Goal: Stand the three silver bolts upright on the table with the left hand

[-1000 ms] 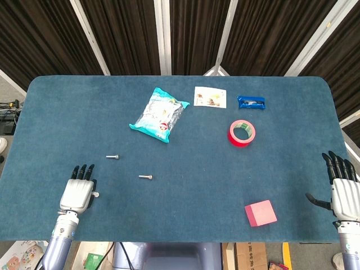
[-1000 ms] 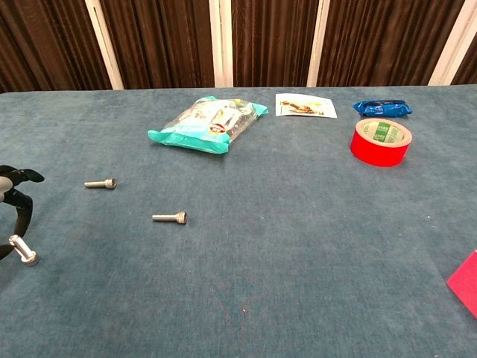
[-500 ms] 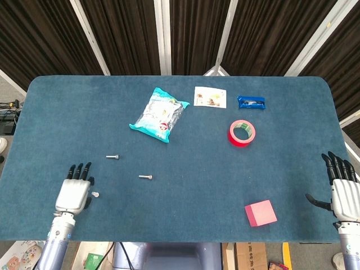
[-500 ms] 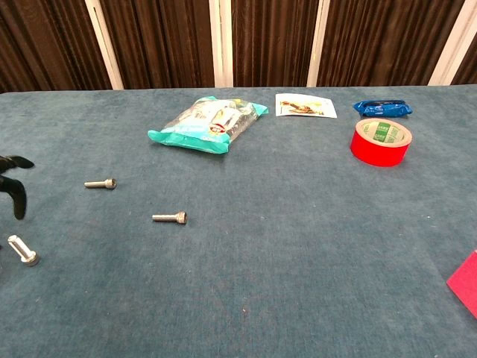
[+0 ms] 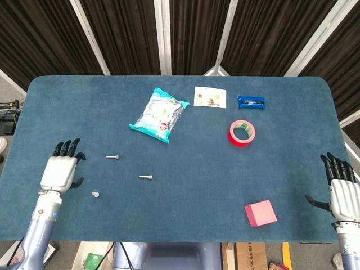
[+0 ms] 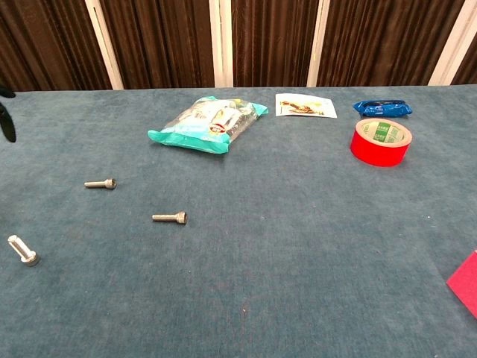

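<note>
One silver bolt (image 5: 95, 194) (image 6: 23, 250) stands on its head near the table's front left, leaning a little in the chest view. Two more bolts lie on their sides: one (image 5: 112, 157) (image 6: 100, 183) further back, the other (image 5: 146, 177) (image 6: 170, 218) to its right. My left hand (image 5: 60, 170) hovers open to the left of them, apart from all three; only a dark fingertip (image 6: 7, 124) shows at the chest view's left edge. My right hand (image 5: 343, 191) rests open at the table's far right edge.
A teal snack bag (image 5: 158, 114), a small card (image 5: 210, 97), a blue packet (image 5: 251, 102) and a red tape roll (image 5: 242, 133) lie toward the back. A pink block (image 5: 260, 213) sits front right.
My left hand has let go of the nearest bolt, lifted and drawn back to the left. The bolt stays standing where it was set. The right hand barely moved.
</note>
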`<state>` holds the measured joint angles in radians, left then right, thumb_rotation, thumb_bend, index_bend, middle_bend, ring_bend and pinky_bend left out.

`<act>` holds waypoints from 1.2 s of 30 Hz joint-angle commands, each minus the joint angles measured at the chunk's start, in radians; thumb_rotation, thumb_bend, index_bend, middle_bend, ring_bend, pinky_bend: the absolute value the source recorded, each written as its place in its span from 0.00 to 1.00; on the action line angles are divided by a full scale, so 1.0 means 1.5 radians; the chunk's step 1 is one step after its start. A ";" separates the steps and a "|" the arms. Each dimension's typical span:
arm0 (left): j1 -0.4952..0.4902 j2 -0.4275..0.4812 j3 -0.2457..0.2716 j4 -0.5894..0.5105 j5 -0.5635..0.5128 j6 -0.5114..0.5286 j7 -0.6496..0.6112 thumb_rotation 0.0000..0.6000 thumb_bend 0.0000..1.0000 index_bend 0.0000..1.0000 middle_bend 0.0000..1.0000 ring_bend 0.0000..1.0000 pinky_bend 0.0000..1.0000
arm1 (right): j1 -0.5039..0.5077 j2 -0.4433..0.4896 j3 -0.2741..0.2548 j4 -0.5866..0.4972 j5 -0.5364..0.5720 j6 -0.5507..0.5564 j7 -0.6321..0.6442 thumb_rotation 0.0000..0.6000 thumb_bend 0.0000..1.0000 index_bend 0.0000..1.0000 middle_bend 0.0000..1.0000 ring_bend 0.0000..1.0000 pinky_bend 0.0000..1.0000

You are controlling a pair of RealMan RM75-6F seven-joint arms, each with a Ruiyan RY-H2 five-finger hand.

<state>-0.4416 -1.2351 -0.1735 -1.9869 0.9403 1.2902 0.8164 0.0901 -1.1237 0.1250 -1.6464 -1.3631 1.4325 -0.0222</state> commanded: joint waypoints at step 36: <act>-0.169 -0.212 0.009 0.408 -0.027 -0.175 -0.095 1.00 0.36 0.40 0.01 0.00 0.00 | 0.002 0.006 -0.001 -0.016 0.028 -0.012 -0.041 1.00 0.00 0.00 0.00 0.00 0.00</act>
<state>-0.6931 -1.5471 -0.1617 -1.3799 0.8957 1.0243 0.6761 0.0942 -1.1149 0.1228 -1.6694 -1.3222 1.4134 -0.0851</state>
